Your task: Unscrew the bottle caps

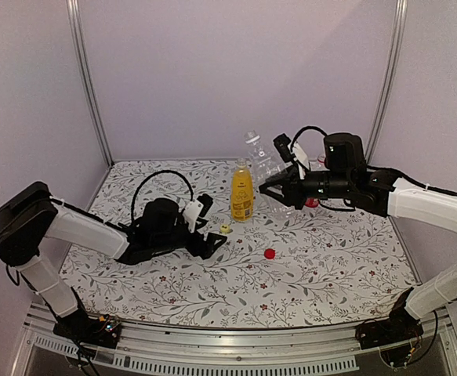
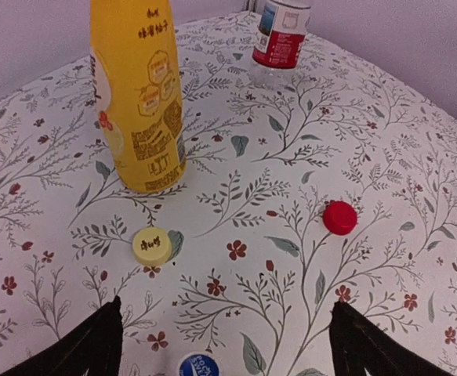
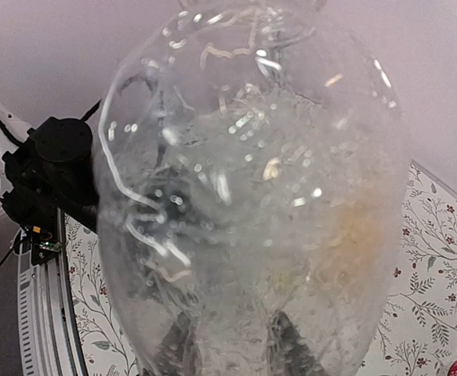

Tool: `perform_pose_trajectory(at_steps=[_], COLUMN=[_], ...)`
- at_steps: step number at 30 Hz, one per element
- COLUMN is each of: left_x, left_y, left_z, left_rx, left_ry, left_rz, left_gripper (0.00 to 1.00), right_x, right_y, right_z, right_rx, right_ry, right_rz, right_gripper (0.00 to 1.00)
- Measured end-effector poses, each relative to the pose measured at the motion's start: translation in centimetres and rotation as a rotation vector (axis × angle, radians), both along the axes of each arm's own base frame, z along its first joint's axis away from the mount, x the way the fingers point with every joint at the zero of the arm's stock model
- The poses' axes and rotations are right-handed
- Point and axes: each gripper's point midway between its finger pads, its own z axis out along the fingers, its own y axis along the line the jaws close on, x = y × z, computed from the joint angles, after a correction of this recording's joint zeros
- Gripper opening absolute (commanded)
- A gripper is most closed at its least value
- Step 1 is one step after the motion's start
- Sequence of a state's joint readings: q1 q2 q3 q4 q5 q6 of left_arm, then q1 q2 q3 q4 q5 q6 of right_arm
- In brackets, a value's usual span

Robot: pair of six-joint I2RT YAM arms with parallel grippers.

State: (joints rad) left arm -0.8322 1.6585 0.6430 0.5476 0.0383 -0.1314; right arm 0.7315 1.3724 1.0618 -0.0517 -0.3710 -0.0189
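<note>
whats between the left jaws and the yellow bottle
The yellow cap, lying loose just short of the yellow bottle; the left wrist view shows it.

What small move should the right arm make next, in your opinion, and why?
Probably lower the clear bottle onto the table and open the right gripper. It holds that bottle tilted, while the red cap, the yellow cap and the blue cap all lie loose by the open left gripper, so nothing seems left to unscrew.
</note>
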Motion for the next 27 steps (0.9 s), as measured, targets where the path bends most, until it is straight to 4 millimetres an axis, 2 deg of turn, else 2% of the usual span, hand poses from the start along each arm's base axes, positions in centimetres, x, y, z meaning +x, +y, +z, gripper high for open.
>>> perform_pose_trajectory(at_steps=[3, 8, 11, 16, 19, 23, 25, 27], left_x=[-0.3, -1.2, -1.7, -2.4, -2.7, -2.5, -2.3, -2.0], left_y=[-0.1, -0.1, -0.5, -1.7, -2.1, -2.6, -3.1, -3.7], left_z=[3.5, 9.7, 14.9, 24.8, 29.2, 33.1, 33.8, 33.6], left_rx=[-0.063, -0.179, -0.273, -0.423, -0.491, -0.556, -0.573, -0.573], left_ry=[-0.04, -0.089, -0.125, -0.198, -0.206, -0.173, -0.139, -0.096], left_rz=[-0.013, -0.048, -0.092, -0.18, -0.204, -0.222, -0.225, -0.229], left_gripper=[0.99, 1.0, 1.0, 1.0, 0.97, 0.92, 0.89, 0.85], right_x=[0.0, -0.1, -0.4, -1.5, -2.3, -3.3, -3.8, -4.1], right_y=[0.0, 0.1, 0.4, 1.2, 1.7, 2.3, 2.6, 2.9], right_z=[-0.1, -0.4, -0.6, -1.1, -1.1, -1.0, -0.9, -0.8], right_rx=[-0.001, -0.004, -0.003, 0.004, 0.012, 0.017, 0.018, 0.021], right_ry=[0.002, 0.008, 0.015, 0.035, 0.042, 0.034, 0.032, 0.029], right_rz=[0.0, 0.008, 0.032, 0.121, 0.169, 0.216, 0.24, 0.254], right_gripper=[0.25, 0.25, 0.25, 0.26, 0.27, 0.27, 0.27, 0.27])
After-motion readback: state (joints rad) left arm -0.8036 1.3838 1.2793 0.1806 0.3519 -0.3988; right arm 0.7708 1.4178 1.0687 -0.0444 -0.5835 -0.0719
